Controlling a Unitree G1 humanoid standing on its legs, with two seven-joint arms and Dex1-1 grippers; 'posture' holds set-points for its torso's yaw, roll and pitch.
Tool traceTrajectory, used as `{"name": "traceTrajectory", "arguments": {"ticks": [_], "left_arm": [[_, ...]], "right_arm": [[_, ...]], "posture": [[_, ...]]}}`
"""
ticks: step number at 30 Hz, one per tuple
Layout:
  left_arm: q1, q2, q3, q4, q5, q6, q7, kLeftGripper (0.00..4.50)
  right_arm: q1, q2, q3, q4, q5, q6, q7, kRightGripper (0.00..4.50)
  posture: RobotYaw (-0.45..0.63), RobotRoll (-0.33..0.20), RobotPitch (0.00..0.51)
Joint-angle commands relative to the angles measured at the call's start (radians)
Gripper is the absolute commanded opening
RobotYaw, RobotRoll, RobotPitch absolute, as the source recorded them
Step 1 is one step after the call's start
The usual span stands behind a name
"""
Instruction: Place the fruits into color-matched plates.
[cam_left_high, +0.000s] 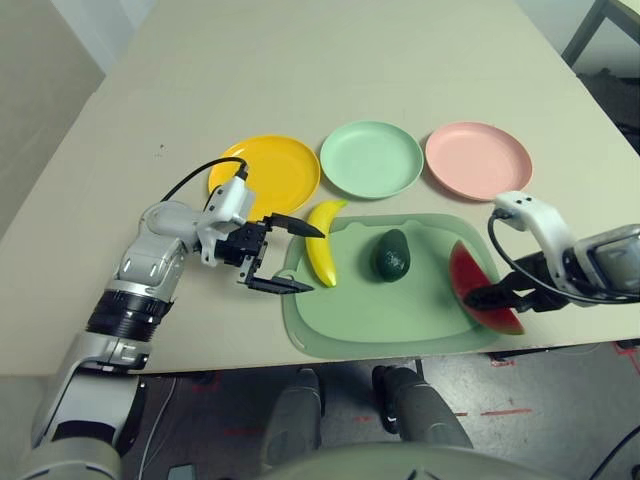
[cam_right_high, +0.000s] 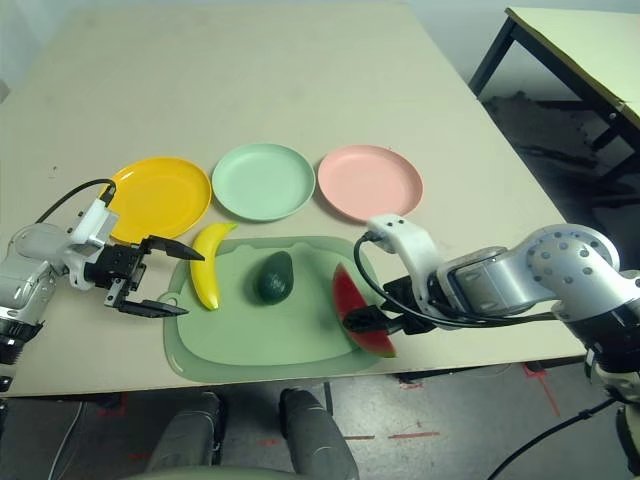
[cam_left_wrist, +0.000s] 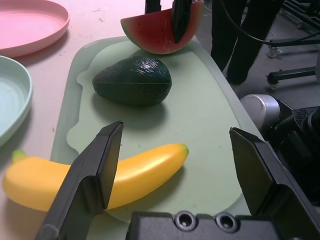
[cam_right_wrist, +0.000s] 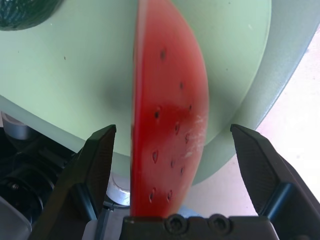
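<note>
The yellow banana (cam_left_high: 322, 255), dark green avocado (cam_left_high: 392, 255) and red watermelon wedge (cam_left_high: 475, 285) all lie on the large green mat (cam_left_high: 400, 325). Beyond the mat stand three plates in a row: yellow-orange (cam_left_high: 265, 170), mint green (cam_left_high: 371, 158) and pale pink (cam_left_high: 478, 160). My left gripper (cam_left_high: 314, 260) is open at the mat's left edge. Its fingers point towards the banana (cam_left_wrist: 100, 175) without touching it. My right gripper (cam_right_wrist: 172, 130) is open and straddles the watermelon wedge (cam_right_wrist: 167, 125), with a gap on both sides.
The mat's front edge lies close to the table's near edge. A second table (cam_right_high: 590, 40) stands off to the far right. Bare tabletop stretches behind the plates and to the left of the yellow plate.
</note>
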Motion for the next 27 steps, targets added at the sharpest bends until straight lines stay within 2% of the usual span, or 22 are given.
{"name": "traceTrajectory", "arguments": {"ticks": [1, 5, 15, 22, 25, 27], "left_arm": [[0.007, 0.001, -0.013, 0.0, 0.01, -0.011, -0.007, 4.5], [0.011, 0.0, -0.01, 0.001, 0.014, -0.012, -0.007, 4.5], [-0.028, -0.028, 0.008, 0.069, 0.051, -0.05, -0.007, 4.5], [-0.093, -0.047, 0.017, 0.17, 0.083, -0.099, 0.002, 4.5], [-0.118, -0.058, 0.024, 0.206, 0.093, -0.112, 0.001, 4.5], [-0.123, -0.06, 0.025, 0.219, 0.099, -0.118, -0.005, 4.5]], "right_arm": [[0.024, 0.019, 0.033, 0.003, 0.013, 0.003, -0.012, 3.66], [0.032, 0.017, 0.028, 0.003, 0.013, 0.007, -0.012, 2.27], [0.008, -0.017, 0.002, 0.027, 0.013, 0.031, 0.04, 2.21], [-0.15, -0.03, 0.007, 0.136, 0.013, 0.102, 0.091, 2.21], [-0.22, 0.003, 0.021, 0.195, 0.006, 0.121, 0.086, 2.21], [-0.291, 0.056, 0.018, 0.272, -0.039, 0.144, 0.094, 2.21]], "posture": [[-0.03, 0.0, 0.191], [-0.03, 0.0, 0.189], [-0.03, 0.0, 0.189], [-0.04, 0.0, 0.182], [-0.04, 0.0, 0.181], [-0.04, 0.0, 0.18]]}}
